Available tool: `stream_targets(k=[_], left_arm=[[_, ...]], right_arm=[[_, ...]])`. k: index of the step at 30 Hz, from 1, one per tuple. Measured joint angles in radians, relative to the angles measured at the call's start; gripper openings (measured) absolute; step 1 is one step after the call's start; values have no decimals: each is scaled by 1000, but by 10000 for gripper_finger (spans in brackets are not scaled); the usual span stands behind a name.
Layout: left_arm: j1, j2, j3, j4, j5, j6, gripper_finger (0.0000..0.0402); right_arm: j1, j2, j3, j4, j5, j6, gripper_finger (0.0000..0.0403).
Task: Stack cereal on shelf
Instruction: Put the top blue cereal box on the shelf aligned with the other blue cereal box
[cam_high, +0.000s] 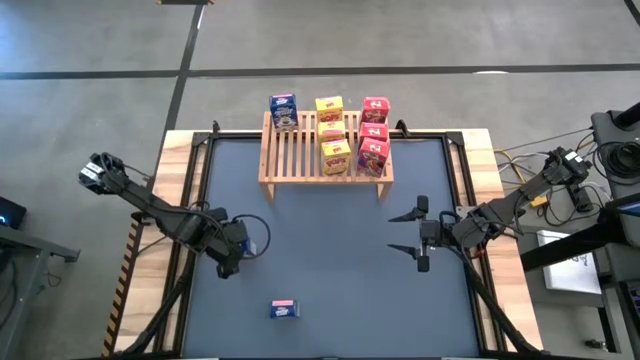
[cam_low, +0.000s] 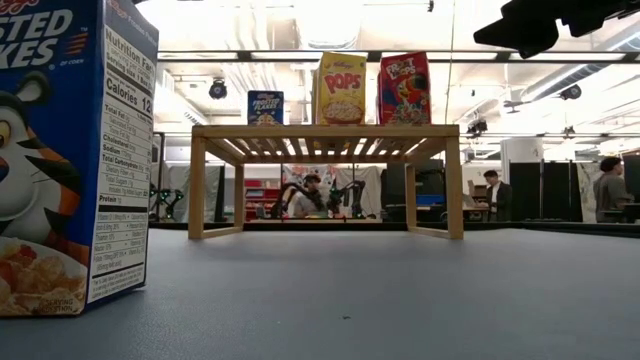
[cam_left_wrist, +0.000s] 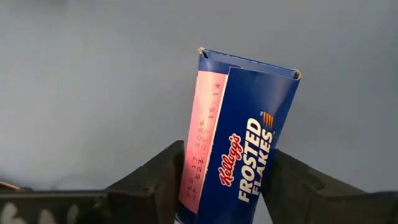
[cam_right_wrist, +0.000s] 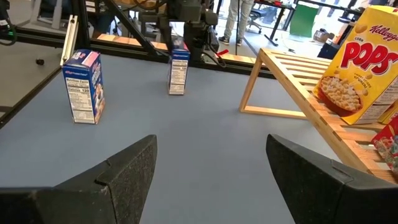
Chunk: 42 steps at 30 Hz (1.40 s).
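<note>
grey concrete floor (cam_high: 400, 35) around table, ceiling strip lights (cam_low: 250, 72) on, people at desks (cam_low: 493, 195) behind

A blue Frosted Flakes box (cam_left_wrist: 239, 140) stands tilted between the left gripper's (cam_left_wrist: 221, 186) 2 fingers.

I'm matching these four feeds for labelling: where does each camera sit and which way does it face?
High view: overhead, looking straight down on the table, wooden rack, both arms.
Low view: table height, facing the rack; an arm shows at top right.
Left wrist view: on the left arm, looking past its fingers at the Frosted Flakes box between them.
Right wrist view: past the right gripper toward the left arm and rack.
The wrist views share that box.
</note>
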Motion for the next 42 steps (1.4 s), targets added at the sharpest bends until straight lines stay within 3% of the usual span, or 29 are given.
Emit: stream_targets(k=[7, 12, 21, 28, 36, 42], left_arm=[[21, -1, 7, -9, -2, 38, 155], [67, -3, 85, -64, -9, 115, 155], [235, -3, 434, -222, -140, 451, 155], [486, 8, 685, -223, -150, 807, 155], [871, 109, 823, -218, 108, 1125, 155], [1037, 240, 895, -216, 218, 1260, 155]], right_arm=[[0, 0, 0, 0, 0, -3, 290], [0, 0, 0, 0, 0, -3, 290], [0, 0, -2, 0, 0, 1, 290], [0, 0, -10, 0, 4, 17, 290], [-3, 0, -14, 0, 11, 10, 290], [-10, 17, -17, 0, 37, 26, 290]])
